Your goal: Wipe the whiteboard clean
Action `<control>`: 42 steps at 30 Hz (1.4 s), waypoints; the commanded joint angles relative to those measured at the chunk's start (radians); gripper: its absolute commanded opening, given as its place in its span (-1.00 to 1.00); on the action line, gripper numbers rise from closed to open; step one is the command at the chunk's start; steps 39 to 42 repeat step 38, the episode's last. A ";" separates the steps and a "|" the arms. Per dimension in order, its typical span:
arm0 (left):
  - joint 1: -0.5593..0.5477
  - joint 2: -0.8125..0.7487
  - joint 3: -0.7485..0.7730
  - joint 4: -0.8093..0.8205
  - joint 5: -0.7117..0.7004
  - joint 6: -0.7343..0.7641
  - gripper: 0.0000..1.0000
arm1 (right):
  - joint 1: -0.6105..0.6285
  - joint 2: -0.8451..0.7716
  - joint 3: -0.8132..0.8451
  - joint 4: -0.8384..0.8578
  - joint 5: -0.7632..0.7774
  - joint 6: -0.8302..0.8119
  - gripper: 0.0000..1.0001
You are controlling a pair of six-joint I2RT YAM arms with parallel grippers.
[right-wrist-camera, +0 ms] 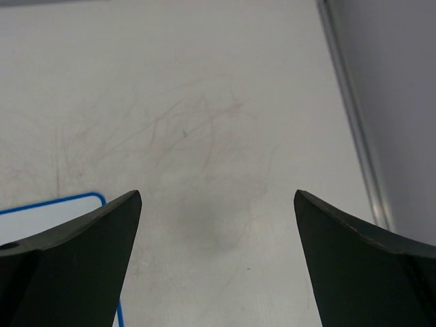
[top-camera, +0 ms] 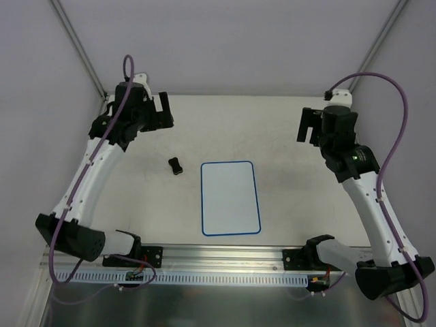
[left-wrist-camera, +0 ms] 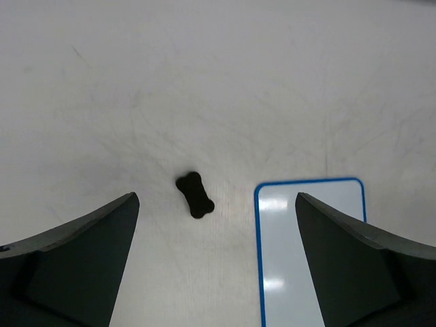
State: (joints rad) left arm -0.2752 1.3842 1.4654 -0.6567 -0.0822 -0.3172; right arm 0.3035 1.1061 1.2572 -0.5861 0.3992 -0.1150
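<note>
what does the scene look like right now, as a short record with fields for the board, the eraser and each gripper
whiteboard: flat on the table, blue rim, no marks visible on its face
eraser: small dark block lying on the table left of the whiteboard, apart from it
left gripper: open, empty, at the far left, above the table, eraser and board corner in its wrist view
right gripper: open, empty, at the far right, over bare table beyond the board
contact: neither gripper touches anything

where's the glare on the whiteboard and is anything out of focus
Left wrist view: two soft bright patches on the whiteboard, the eraser in focus. Top external view: it is evenly lit, no glare. Right wrist view: a faint patch of shadow on the table.
</note>
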 commanded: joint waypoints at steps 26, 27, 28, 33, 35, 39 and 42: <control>0.011 -0.504 0.277 0.035 -0.327 0.199 0.97 | -0.009 -0.278 0.143 0.201 0.139 -0.278 0.98; 0.011 -0.507 0.276 0.035 -0.329 0.201 0.98 | -0.007 -0.276 0.143 0.203 0.135 -0.276 0.98; 0.013 -0.508 0.274 0.037 -0.329 0.201 0.98 | -0.007 -0.276 0.143 0.206 0.130 -0.276 0.98; 0.013 -0.513 0.256 0.048 -0.335 0.205 0.98 | -0.009 -0.269 0.142 0.209 0.105 -0.270 0.98; 0.011 -0.514 0.247 0.052 -0.335 0.205 0.97 | -0.009 -0.267 0.139 0.209 0.102 -0.265 0.99; 0.013 -0.519 0.233 0.057 -0.334 0.205 0.97 | -0.007 -0.264 0.140 0.209 0.101 -0.259 0.98; 0.013 -0.519 0.233 0.057 -0.334 0.205 0.97 | -0.007 -0.264 0.140 0.209 0.101 -0.259 0.98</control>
